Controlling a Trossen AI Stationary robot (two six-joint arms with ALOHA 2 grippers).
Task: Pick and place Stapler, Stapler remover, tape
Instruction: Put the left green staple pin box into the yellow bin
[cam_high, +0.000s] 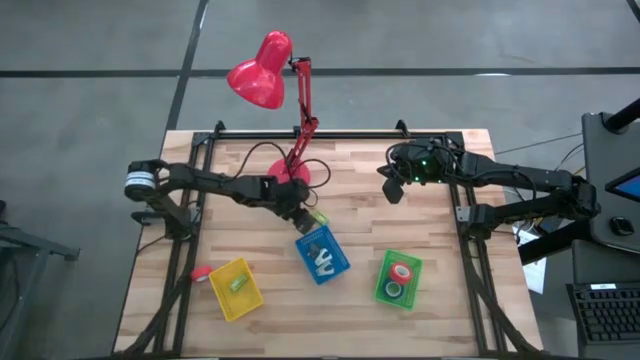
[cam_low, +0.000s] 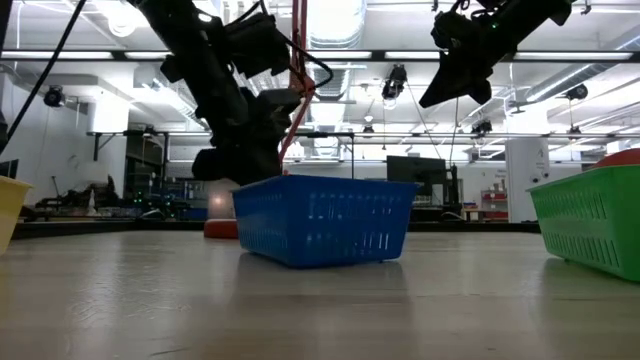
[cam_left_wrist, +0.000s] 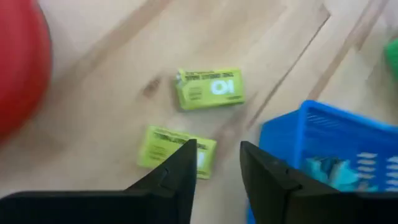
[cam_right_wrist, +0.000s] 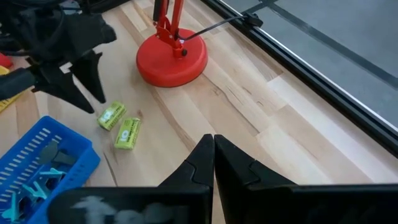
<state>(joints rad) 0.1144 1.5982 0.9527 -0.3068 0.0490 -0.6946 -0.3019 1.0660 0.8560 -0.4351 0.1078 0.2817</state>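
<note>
Two small yellow-green boxes (cam_left_wrist: 209, 88) (cam_left_wrist: 168, 146) lie flat on the wood between the red lamp base (cam_right_wrist: 172, 59) and the blue tray (cam_high: 322, 254). My left gripper (cam_left_wrist: 217, 165) hangs open just above them, fingers pointing down; one finger partly hides the nearer box. The right wrist view shows it from the side (cam_right_wrist: 84, 74), clear of the boxes (cam_right_wrist: 112, 116). The blue tray holds pale blue pieces (cam_left_wrist: 329, 168). Tape rolls, one red (cam_high: 403, 271) and one green-blue (cam_high: 395, 291), lie in the green tray (cam_high: 383, 268). My right gripper (cam_right_wrist: 213, 155) is shut and raised over the table's far right.
A yellow tray (cam_high: 250, 300) with a green item sits near the front left, with a small red object (cam_high: 200, 272) beside it. The red desk lamp (cam_high: 262, 72) stands at the far middle, its cord running across the wood. Bare wood lies between the trays and my right arm.
</note>
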